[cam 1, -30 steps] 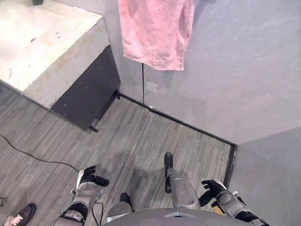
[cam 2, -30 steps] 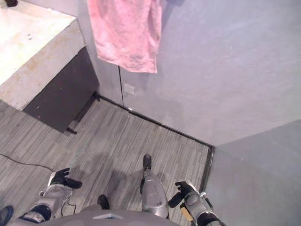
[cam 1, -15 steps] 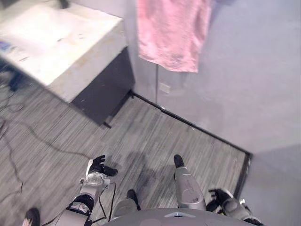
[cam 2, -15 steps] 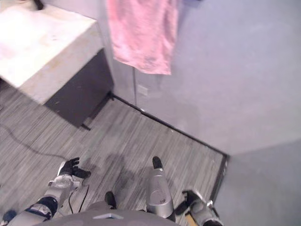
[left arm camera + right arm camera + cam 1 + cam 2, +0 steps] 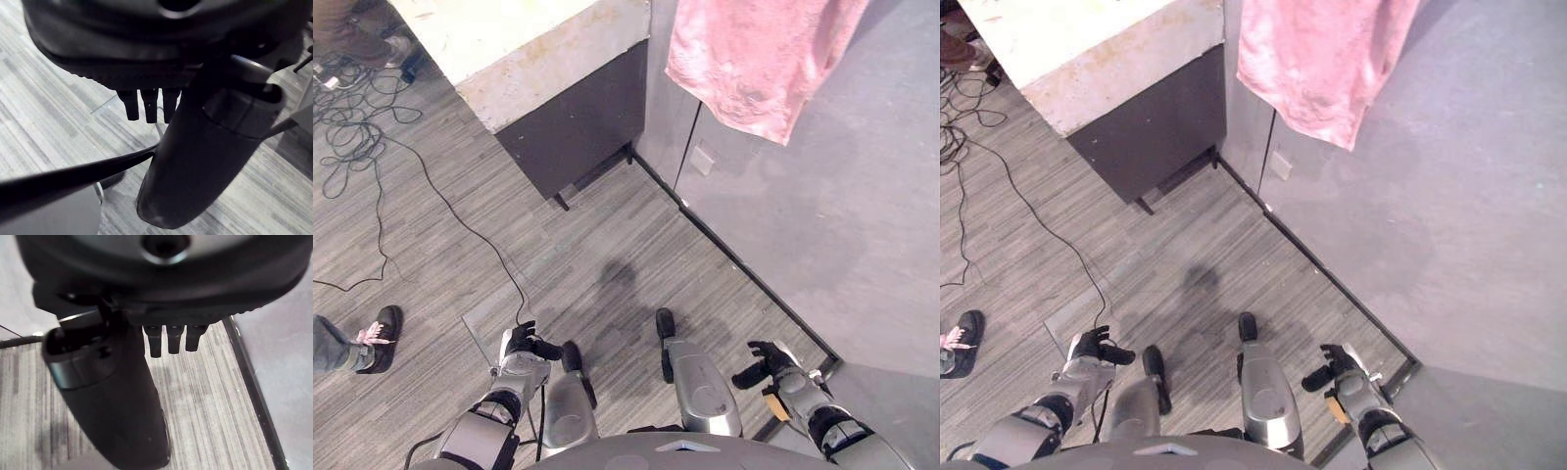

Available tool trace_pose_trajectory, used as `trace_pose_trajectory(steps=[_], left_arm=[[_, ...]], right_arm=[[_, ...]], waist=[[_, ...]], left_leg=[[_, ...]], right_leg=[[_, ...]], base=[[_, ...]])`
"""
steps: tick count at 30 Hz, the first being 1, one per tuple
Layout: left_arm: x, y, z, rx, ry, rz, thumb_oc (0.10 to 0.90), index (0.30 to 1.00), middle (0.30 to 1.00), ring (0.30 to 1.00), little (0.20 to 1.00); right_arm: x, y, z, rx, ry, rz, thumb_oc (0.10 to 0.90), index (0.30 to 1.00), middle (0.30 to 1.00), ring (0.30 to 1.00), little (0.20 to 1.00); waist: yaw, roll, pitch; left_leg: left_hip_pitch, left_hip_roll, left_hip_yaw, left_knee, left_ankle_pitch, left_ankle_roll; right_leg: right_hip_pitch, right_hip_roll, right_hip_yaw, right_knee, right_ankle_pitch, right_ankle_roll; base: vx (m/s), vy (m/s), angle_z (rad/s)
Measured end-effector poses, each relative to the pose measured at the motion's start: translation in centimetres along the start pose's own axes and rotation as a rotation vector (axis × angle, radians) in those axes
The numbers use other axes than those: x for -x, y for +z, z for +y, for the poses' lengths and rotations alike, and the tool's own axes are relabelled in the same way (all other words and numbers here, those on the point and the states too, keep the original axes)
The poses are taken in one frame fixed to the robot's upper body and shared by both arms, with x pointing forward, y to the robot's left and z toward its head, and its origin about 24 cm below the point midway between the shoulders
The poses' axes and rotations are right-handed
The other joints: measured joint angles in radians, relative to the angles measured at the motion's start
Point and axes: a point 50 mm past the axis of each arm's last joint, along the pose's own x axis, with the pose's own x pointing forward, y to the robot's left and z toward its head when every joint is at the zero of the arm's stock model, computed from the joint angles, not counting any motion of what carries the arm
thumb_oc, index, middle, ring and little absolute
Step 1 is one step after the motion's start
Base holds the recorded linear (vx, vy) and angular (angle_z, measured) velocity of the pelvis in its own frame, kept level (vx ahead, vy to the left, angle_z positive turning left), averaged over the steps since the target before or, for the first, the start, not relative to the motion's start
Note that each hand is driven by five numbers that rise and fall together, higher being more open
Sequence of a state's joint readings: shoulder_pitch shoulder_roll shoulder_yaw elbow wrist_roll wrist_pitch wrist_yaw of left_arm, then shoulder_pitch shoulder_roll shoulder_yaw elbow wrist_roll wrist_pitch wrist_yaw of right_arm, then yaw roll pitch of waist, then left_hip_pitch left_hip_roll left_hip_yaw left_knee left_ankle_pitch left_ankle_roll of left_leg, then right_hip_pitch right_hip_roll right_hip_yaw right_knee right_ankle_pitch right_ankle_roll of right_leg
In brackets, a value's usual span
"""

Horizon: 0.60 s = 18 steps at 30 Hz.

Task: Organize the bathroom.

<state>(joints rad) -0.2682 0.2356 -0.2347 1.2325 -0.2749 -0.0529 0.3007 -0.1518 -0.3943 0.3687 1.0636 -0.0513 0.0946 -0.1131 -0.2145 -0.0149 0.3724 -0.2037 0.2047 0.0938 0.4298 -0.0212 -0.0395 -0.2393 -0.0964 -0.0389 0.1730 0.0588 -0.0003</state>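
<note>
My left hand [image 5: 523,342] and right hand [image 5: 766,359] hang low at my sides over the grey floor [image 5: 597,245], fingers loosely relaxed, holding nothing. Far right, a pink towel [image 5: 759,59] hangs on the wall beside the vanity [image 5: 558,69]

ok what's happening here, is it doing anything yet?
Nothing is being handled. Both arms hang low over the wood-look floor: the left robot hand and the right robot hand are both empty, fingers relaxed. A pink towel hangs on the grey wall ahead, beside the vanity counter with its dark cabinet. A person's shoe shows on the robot's left.
</note>
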Motion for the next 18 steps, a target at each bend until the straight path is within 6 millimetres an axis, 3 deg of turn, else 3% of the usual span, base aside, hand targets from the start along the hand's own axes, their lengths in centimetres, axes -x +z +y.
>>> trace_pose_trajectory(steps=[1, 2, 3, 4, 5, 6, 8, 9, 10, 14, 16, 18], left_arm=[[-0.1, 0.3, 0.0, 0.003, 0.008, -0.012, 0.800, 0.900, 0.900, 0.900, 0.900], [-0.1, 0.3, 0.0, 0.003, 0.008, -0.012, 0.800, 0.900, 0.900, 0.900, 0.900], [-0.1, 1.0, -0.1, 0.011, 0.009, -0.037, 0.800, 0.900, 0.900, 0.900, 0.900], [0.1, 3.7, -1.5, -0.005, -0.020, -0.155, 0.800, 0.900, 0.900, 0.900, 0.900], [0.4, 5.5, -1.9, -0.021, -0.042, -0.249, 0.800, 0.900, 0.900, 0.900, 0.900], [0.9, 7.7, -3.6, 0.008, -0.084, -0.322, 0.800, 0.900, 0.900, 0.900, 0.900], [1.2, 6.5, -5.2, 0.015, -0.116, -0.259, 0.800, 0.900, 0.900, 0.900, 0.900], [1.2, 6.0, -5.5, 0.012, -0.117, -0.235, 0.800, 0.900, 0.900, 0.900, 0.900], [1.2, 5.7, -5.3, 0.011, -0.114, -0.231, 0.800, 0.900, 0.900, 0.900, 0.900], [0.7, 3.6, -3.1, 0.026, -0.050, -0.170, 0.800, 0.900, 0.900, 0.900, 0.900], [0.2, 2.0, -1.0, 0.012, 0.003, -0.120, 0.800, 0.900, 0.900, 0.900, 0.900], [0.0, -1.3, 3.1, 0.011, 0.111, -0.019, 0.800, 0.900, 0.900, 0.900, 0.900]], right_arm=[[0.0, -0.7, 0.1, 0.009, 0.000, 0.024, 0.800, 0.900, 0.900, 0.900, 0.900], [0.0, -0.7, 0.1, 0.009, 0.000, 0.024, 0.800, 0.900, 0.900, 0.900, 0.900], [0.2, -1.4, 0.3, 0.009, 0.005, 0.044, 0.800, 0.900, 0.900, 0.900, 0.900], [0.8, -3.7, 1.2, -0.035, 0.044, 0.108, 0.800, 0.900, 0.900, 0.900, 0.900], [1.3, -5.3, 1.9, -0.064, 0.053, 0.157, 0.800, 0.900, 0.900, 0.900, 0.900], [1.0, -5.3, 0.7, -0.039, 0.027, 0.185, 0.800, 0.900, 0.900, 0.900, 0.900], [0.4, -3.9, -1.8, -0.022, -0.035, 0.131, 0.800, 0.900, 0.900, 0.900, 0.900], [0.2, -2.8, -2.2, -0.015, -0.050, 0.084, 0.800, 0.900, 0.900, 0.900, 0.900], [0.1, -2.2, -2.1, -0.014, -0.054, 0.063, 0.800, 0.900, 0.900, 0.900, 0.900], [-0.1, 0.3, -1.9, -0.028, -0.043, -0.015, 0.800, 0.900, 0.900, 0.900, 0.900], [-0.1, 0.6, -1.0, -0.039, -0.012, -0.020, 0.800, 0.900, 0.900, 0.900, 0.900], [0.1, 0.3, 0.8, -0.027, 0.047, -0.010, 0.800, 0.900, 0.900, 0.900, 0.900]], waist=[[-0.027, 0.003, -0.002], [-0.027, 0.003, -0.002], [-0.041, 0.025, -0.016], [-0.041, 0.050, -0.037], [-0.047, 0.028, -0.054], [-0.032, 0.045, -0.039], [-0.066, 0.097, -0.034], [-0.077, 0.105, -0.030], [-0.070, 0.080, -0.028], [-0.060, 0.074, -0.028], [-0.043, 0.056, -0.030], [0.006, 0.005, -0.033]], left_leg=[[-0.013, 0.014, -0.018, 0.122, -0.047, -0.007], [-0.013, 0.014, -0.018, 0.122, -0.047, -0.007], [-0.031, 0.009, -0.020, 0.081, -0.069, -0.016], [-0.025, -0.016, -0.039, -0.120, -0.085, -0.017], [-0.016, -0.052, -0.019, -0.216, -0.081, -0.093], [-0.047, -0.062, 0.030, -0.187, -0.079, -0.034], [-0.001, -0.042, 0.082, -0.143, -0.107, -0.039], [0.050, -0.052, 0.101, -0.195, -0.123, -0.104], [0.074, -0.089, 0.116, -0.208, -0.108, -0.074], [0.085, -0.130, 0.126, -0.213, -0.095, -0.030], [0.084, -0.141, 0.124, -0.208, -0.090, -0.022], [0.098, -0.146, 0.151, -0.172, -0.104, -0.007]], right_leg=[[-0.013, -0.004, 0.008, 0.010, 0.008, 0.010], [-0.013, -0.004, 0.008, 0.010, 0.008, 0.010], [-0.065, 0.034, 0.064, 0.069, -0.048, 0.082], [-0.194, 0.062, 0.097, 0.343, -0.134, 0.031], [-0.182, 0.009, 0.120, 0.299, -0.196, 0.017], [-0.215, -0.024, 0.128, 0.259, -0.128, 0.077], [-0.199, -0.051, 0.119, 0.207, -0.083, 0.102], [-0.175, -0.062, 0.120, 0.199, -0.073, 0.116], [-0.158, -0.095, 0.146, 0.180, -0.052, 0.124], [-0.067, -0.109, 0.211, 0.000, -0.041, 0.128], [-0.039, -0.122, 0.214, -0.060, -0.036, 0.136], [-0.035, -0.138, 0.161, -0.089, -0.040, 0.132]], base=[[-0.01, 0.007, -0.10], [-0.26, 0.390, -0.11], [-0.36, 0.617, 0.53], [-0.51, 0.907, 1.13], [-0.35, 0.713, 1.33], [-0.29, 0.626, 0.84], [-0.14, 0.387, 0.24], [-0.06, 0.268, 0.15], [-0.04, 0.221, 0.02], [-0.01, 0.123, 0.00], [0.06, 0.068, 0.01], [0.03, 0.071, -0.56]])
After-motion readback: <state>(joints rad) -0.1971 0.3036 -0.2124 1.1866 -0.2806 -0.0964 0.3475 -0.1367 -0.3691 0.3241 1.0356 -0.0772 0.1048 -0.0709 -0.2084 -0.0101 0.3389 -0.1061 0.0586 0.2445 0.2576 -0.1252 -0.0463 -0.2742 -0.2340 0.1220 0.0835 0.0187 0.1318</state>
